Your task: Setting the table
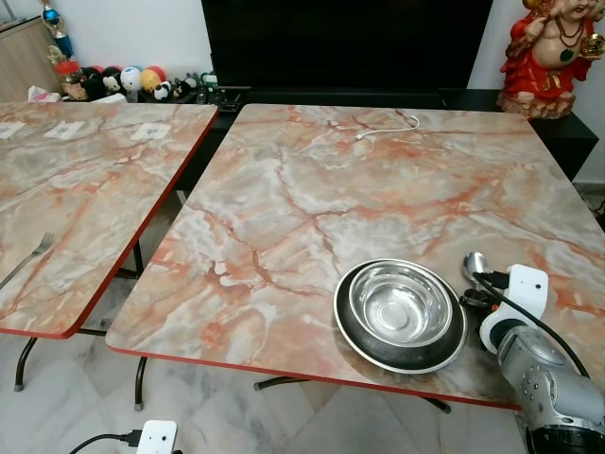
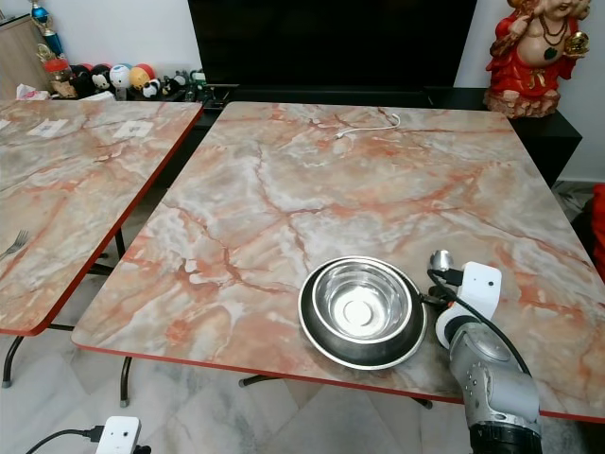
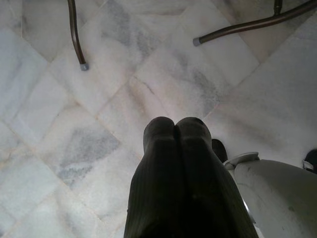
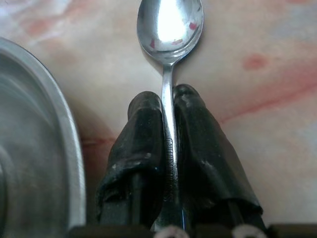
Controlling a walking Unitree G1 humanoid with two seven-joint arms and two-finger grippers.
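Left eye view: a round steel bowl [image 1: 401, 305] nested in a dark-rimmed steel plate [image 1: 352, 332] is set near the marble table's [image 1: 284, 218] front edge.

Right wrist view: a shiny steel spoon [image 4: 170, 29] is pinched by its handle in the right gripper [image 4: 168, 106], just beside the plate; its placing is judged pending.

Left wrist view: the left gripper [image 3: 175, 130] is seen closed, empty, above floor tiles.

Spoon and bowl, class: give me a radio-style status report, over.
Right gripper shut on spoon, low over the table, just right of steel bowl in its plate. Left gripper shut, idle above floor. Nothing in the way. Over.
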